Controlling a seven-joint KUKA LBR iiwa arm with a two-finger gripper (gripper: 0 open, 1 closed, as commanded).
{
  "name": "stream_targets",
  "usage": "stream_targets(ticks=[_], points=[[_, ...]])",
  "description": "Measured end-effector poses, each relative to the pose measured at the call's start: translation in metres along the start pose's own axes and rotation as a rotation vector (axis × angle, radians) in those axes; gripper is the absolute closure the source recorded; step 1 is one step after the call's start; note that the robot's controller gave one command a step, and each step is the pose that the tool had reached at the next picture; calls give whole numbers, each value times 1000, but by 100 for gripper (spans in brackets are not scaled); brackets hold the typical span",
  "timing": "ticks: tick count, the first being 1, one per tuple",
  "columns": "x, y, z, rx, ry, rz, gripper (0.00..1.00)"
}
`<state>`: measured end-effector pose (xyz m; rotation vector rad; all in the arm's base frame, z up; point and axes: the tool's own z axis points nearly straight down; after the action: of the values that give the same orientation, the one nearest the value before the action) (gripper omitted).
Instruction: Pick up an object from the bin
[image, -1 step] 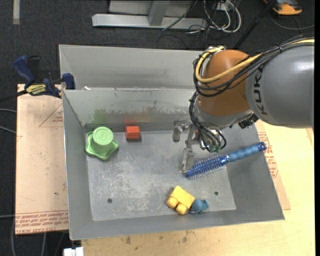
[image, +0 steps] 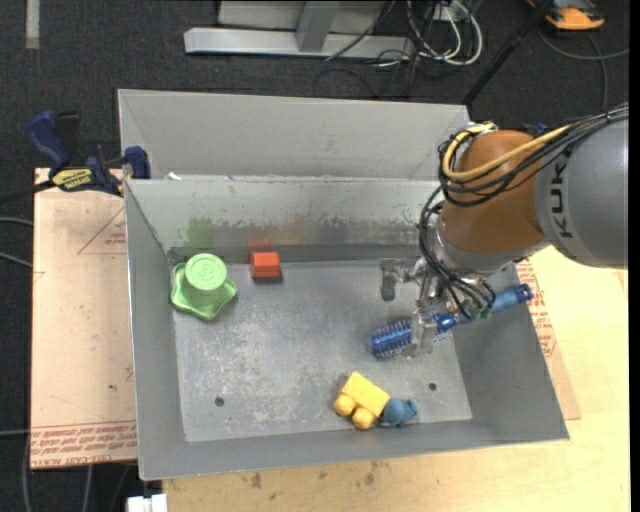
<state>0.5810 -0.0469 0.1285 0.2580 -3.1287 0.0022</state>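
My gripper hangs under the orange wrist cover at the bin's right side, open, with one finger out to the left and the other just above a blue brush. The blue brush lies slanted on the floor, its bristled head at the lower left and its handle running up right under the gripper. Nothing shows between the fingers. A yellow toy block with a small blue piece beside it lies near the front wall, below the gripper.
A green cup-shaped thing sits at the back left of the floor, with a small orange-red block beside it by the back wall. The arm enters from the right, its cables looping over the orange cover.
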Motion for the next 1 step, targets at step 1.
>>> stream_targets(ticks=[1], points=[[-2,3,-1,-3,-3,-4,100]])
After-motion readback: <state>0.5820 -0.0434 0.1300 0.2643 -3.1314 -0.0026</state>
